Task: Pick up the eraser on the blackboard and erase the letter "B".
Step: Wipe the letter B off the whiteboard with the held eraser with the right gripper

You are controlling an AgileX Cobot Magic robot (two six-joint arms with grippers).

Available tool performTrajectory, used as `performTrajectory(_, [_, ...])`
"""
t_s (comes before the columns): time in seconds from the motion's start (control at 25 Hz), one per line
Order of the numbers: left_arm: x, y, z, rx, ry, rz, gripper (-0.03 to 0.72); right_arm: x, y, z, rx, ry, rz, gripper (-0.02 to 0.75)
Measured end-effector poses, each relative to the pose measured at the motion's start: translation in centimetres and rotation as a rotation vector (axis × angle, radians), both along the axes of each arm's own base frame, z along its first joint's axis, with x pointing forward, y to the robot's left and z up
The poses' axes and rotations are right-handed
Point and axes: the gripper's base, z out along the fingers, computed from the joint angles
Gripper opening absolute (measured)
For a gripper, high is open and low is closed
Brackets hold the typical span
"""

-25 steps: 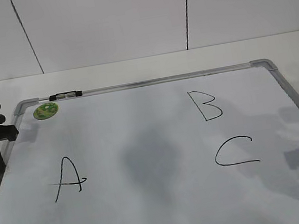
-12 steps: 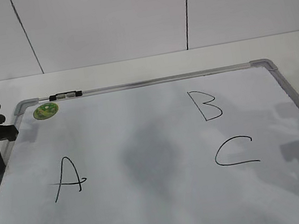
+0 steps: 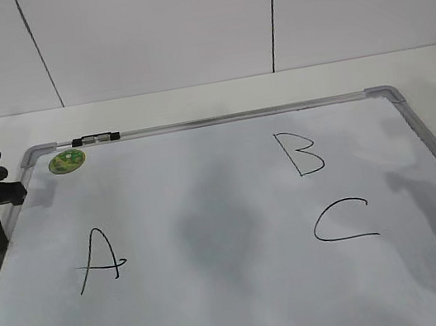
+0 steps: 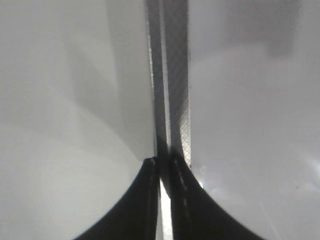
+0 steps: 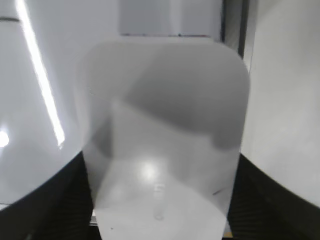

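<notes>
The right pincer is gripping the eraser by the board's right edge, carrying it, in my judgement, toward the B, next needing lowering and wiping.

A white table carries the scene, its bare surface showing as a band along the far side and at the right. Lying flat on it, the blackboard fills most of the near area, its silver-grey frame running parallel to the table's far edge.
</notes>
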Motion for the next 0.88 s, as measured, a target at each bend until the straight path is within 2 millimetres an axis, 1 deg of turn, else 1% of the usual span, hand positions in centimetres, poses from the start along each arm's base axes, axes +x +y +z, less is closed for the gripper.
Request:
performTrajectory(0.16, [0.0, 0.0, 0.0, 0.000, 0.000, 0.000, 0.020, 2.0, 0.2, 2.0, 0.017, -0.072, -0.014, 0.534])
performTrajectory(0.2, [0.0, 0.0, 0.0, 0.000, 0.000, 0.000, 0.020, 2.9, 0.3, 2.6, 0.021, -0.092, -0.015, 0.534])
performTrajectory(0.24, [0.0, 0.0, 0.0, 0.000, 0.000, 0.000, 0.020, 3.4, 0.3, 2.8, 0.021, -0.100, -0.017, 0.534])
performTrajectory(0.4, [0.0, 0.0, 0.0, 0.000, 0.000, 0.000, 0.020, 6.7, 0.7, 3.4, 0.037, -0.136, -0.021, 0.534])
performTrajectory(0.56, [0.0, 0.0, 0.0, 0.000, 0.002, 0.000, 0.020, 10.6, 0.9, 3.4, 0.042, -0.172, -0.034, 0.534])
performTrajectory(0.68, [0.0, 0.0, 0.0, 0.000, 0.003, 0.000, 0.020, 13.5, 1.5, 3.0, 0.031, -0.200, -0.030, 0.534])
performTrajectory(0.76, [-0.1, 0.0, 0.0, 0.000, 0.006, 0.000, 0.020, 15.2, 2.6, 2.6, 0.013, -0.217, 0.000, 0.534])
performTrajectory(0.8, [-0.1, 0.0, 0.0, 0.000, 0.008, -0.001, 0.020, 15.6, 3.1, 2.4, 0.010, -0.221, 0.010, 0.534])
performTrajectory(0.88, [0.0, 0.0, 0.0, 0.000, 0.006, -0.001, 0.020, 16.8, 4.7, 1.6, 0.010, -0.225, 0.041, 0.534])
